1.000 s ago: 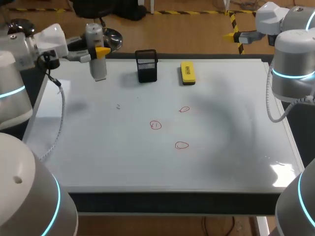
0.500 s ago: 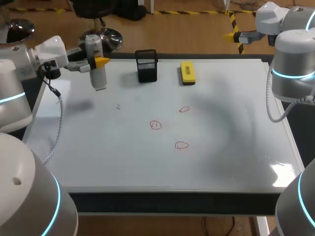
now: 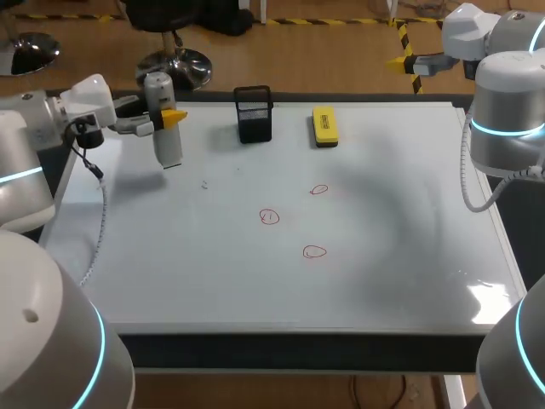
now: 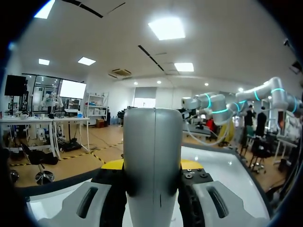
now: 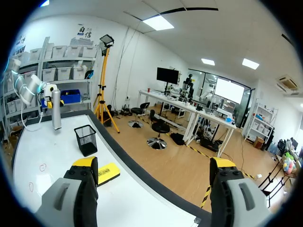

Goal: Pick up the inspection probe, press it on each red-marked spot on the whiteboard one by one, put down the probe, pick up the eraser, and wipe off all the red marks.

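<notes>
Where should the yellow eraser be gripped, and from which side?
Grip the eraser across its narrow width, closing on its two long sides, coming straight down from above. It lies flat on the whiteboard, long axis pointing away from the robot, so only top and sides are reachable. The black mesh holder stands apart beside it, leaving room. The right end effector is open and free.

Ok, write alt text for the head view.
The left claw holds a grey probe upright over the far left corner of the whiteboard. Three red circles sit mid-board; a black mesh cup and a yellow eraser lie along the far edge.
</notes>
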Controlling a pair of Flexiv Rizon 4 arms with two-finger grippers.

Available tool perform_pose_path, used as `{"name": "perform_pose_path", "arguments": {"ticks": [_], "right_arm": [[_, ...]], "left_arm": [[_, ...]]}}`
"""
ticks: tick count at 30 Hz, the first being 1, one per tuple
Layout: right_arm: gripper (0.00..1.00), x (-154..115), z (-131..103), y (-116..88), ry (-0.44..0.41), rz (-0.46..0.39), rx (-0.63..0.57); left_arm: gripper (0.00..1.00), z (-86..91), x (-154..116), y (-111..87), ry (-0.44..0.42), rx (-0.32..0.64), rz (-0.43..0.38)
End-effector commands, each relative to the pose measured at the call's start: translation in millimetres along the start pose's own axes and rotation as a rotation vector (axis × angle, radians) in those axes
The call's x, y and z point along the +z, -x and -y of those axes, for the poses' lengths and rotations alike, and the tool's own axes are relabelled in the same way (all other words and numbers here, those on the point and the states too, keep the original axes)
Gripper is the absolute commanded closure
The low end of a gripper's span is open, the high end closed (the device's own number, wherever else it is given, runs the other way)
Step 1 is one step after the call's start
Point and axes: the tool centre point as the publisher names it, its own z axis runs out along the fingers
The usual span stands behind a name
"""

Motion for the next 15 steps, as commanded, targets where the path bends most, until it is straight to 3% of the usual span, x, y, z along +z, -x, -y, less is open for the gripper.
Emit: {"name": "perform_pose_path", "arguments": {"ticks": [1,15], "right_arm": [[0.0,0.0,0.0,0.0,0.0,0.0,0.0],[0.0,0.0,0.0,0.0,0.0,0.0,0.0]], "left_arm": [[1.0,-1.9,0.7,2.5,0.003,-0.002,0.0],[1.0,-0.5,-0.8,4.6,0.048,-0.012,0.02]]}}
